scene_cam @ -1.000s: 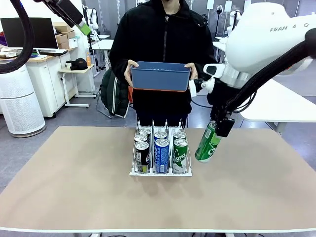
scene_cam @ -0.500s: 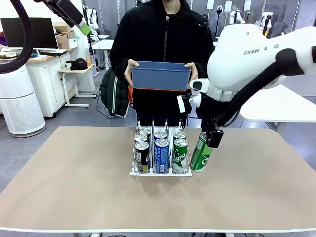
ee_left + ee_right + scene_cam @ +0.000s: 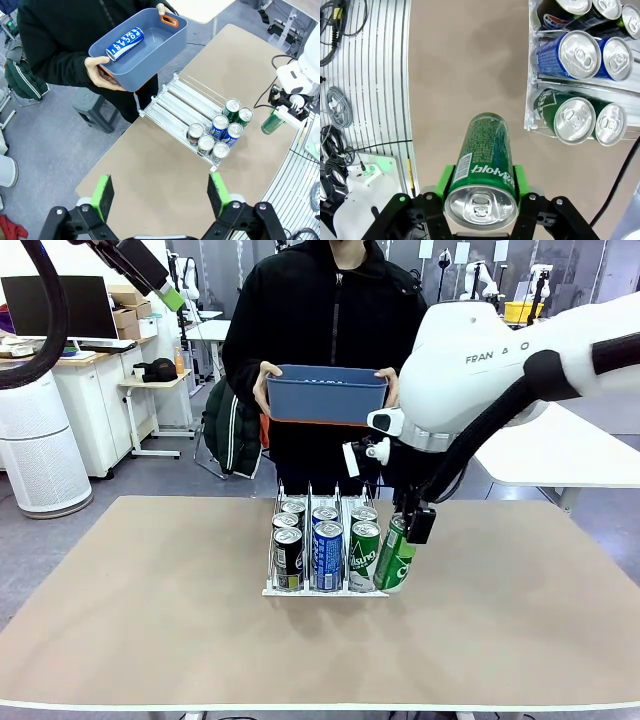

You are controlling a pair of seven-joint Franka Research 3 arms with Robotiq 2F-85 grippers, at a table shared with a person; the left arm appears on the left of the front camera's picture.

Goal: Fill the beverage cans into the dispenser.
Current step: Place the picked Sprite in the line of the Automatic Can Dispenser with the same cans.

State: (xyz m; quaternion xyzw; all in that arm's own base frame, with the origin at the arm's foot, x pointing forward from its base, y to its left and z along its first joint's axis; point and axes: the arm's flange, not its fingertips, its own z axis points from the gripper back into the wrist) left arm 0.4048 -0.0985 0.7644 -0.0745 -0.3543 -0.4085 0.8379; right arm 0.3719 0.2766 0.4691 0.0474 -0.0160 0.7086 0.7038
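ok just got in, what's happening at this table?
The right gripper is shut on a green can, held tilted beside the dispenser's right side. The dispenser holds seven cans at the robot's end, three in the left lane and two in each of the others. The left gripper hangs open high above the table. A person on the far side holds a blue tub in both hands, with one blue can lying in it.

my table (image 3: 140, 620): tan top | across from me: 1 person (image 3: 330, 310) in black jacket, blue tub (image 3: 325, 395) at chest | behind, my left: white air purifier (image 3: 38, 455), dark monitor (image 3: 60, 306) on desk
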